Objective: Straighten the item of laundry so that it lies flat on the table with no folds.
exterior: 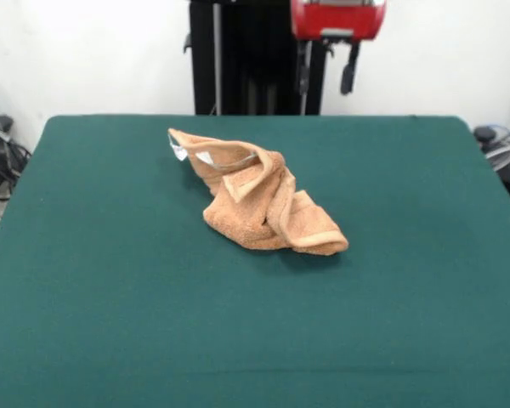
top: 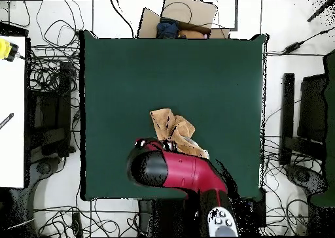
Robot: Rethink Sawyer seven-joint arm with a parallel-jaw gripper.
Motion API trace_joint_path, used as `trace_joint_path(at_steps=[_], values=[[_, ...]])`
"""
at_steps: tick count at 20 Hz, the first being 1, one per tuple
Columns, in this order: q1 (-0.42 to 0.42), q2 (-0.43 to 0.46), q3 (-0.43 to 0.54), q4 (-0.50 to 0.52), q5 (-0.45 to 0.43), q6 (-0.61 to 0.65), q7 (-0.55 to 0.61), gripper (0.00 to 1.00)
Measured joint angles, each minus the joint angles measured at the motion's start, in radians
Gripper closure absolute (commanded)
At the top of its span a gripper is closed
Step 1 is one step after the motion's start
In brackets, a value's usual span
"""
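The light orange-tan towel (exterior: 259, 200) lies crumpled in a long bunched heap on the dark green table (exterior: 110, 297), a little toward the far side. Its folds overlap and one rolled end points to the near right. Its small white tag (exterior: 184, 151) shows at the far left tip. My gripper (exterior: 337, 51) hangs under the red housing at the top of the front view, above the table's far edge and apart from the towel. In the overhead view the red arm (top: 186, 173) hides part of the towel (top: 171, 125). The gripper holds nothing that I can see.
The black pedestal (exterior: 246, 59) stands behind the table's far edge. An open cardboard box (top: 180, 19) sits off the table's opposite edge. Cables (top: 52, 72) lie on the floor on both sides. A white surface (top: 12, 111) stands at the overhead view's left.
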Motion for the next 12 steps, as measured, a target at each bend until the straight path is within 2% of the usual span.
trace_joint_path(at_steps=[12], values=[[-0.124,0.271,0.117,-0.235,-0.115,-0.001,0.0,0.0]])
